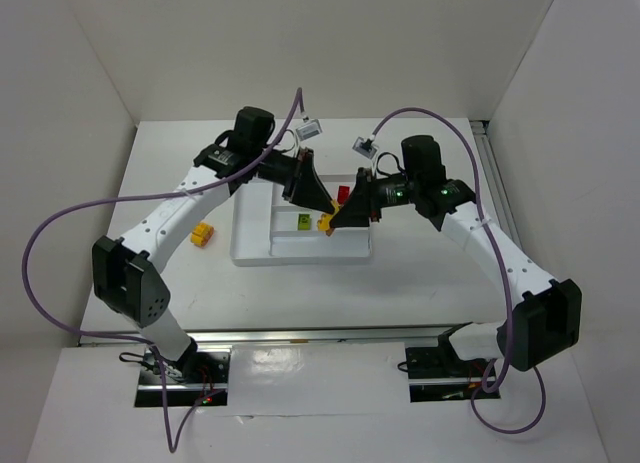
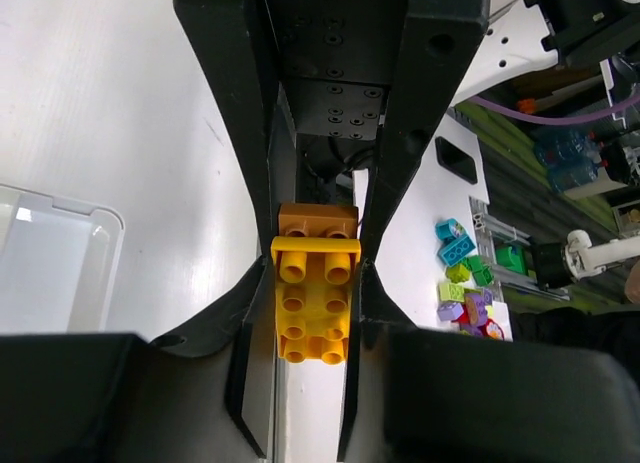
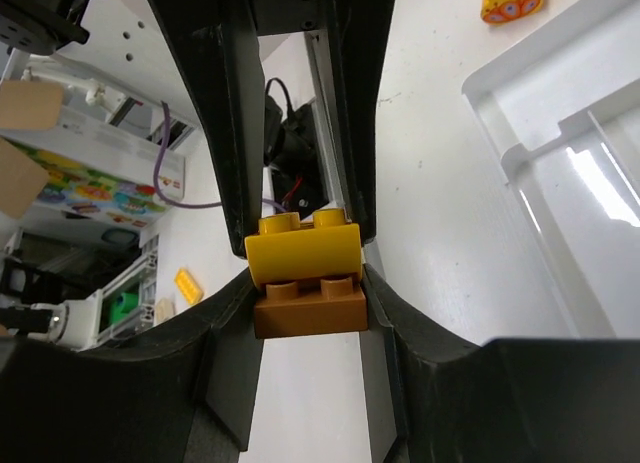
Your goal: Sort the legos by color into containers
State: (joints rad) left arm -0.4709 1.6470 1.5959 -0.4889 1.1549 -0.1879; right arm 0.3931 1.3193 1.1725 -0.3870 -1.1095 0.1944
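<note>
A yellow lego and an orange lego are stuck together, held in the air over the tray. My left gripper is shut on the yellow one, and my right gripper is shut on the orange one. In the top view the two grippers meet fingertip to fingertip at this pair, left gripper coming from the upper left and right gripper from the right. A lime green lego lies in a tray compartment. A red lego shows just behind the grippers.
Another yellow lego lies on the table left of the tray; the right wrist view shows it beyond the tray's corner. White walls enclose the table on three sides. A heap of mixed bricks lies off the table.
</note>
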